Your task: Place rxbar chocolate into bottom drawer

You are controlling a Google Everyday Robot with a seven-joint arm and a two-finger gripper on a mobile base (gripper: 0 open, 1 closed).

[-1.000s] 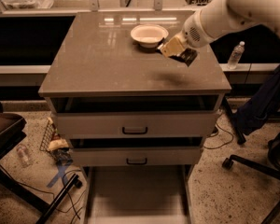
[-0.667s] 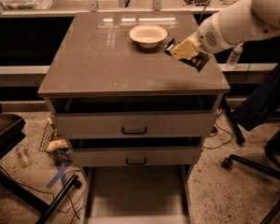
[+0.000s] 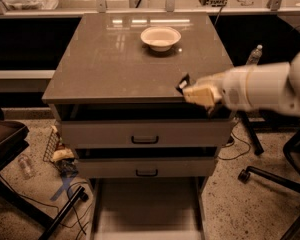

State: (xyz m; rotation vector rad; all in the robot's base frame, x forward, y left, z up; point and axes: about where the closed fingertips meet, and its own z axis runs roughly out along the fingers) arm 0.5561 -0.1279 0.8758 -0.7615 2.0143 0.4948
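My gripper (image 3: 191, 91) hangs over the front right edge of the cabinet top (image 3: 110, 64). It is shut on the rxbar chocolate (image 3: 183, 84), a small black piece sticking out at its left tip. The pale arm reaches in from the right. The bottom drawer (image 3: 146, 210) is pulled out below, a wide light-grey tray with side rails and a bare pale floor. It lies lower than the gripper and to its left.
A white bowl (image 3: 160, 37) stands at the back of the cabinet top. The two upper drawers (image 3: 145, 134) with dark handles stand slightly ajar. A water bottle (image 3: 255, 55) and a chair base (image 3: 270, 176) are on the right. A dark chair (image 3: 5, 134) and floor clutter (image 3: 60, 155) are on the left.
My gripper has moved with the bar from beside the bowl, forward and down, to the front right edge of the cabinet top.
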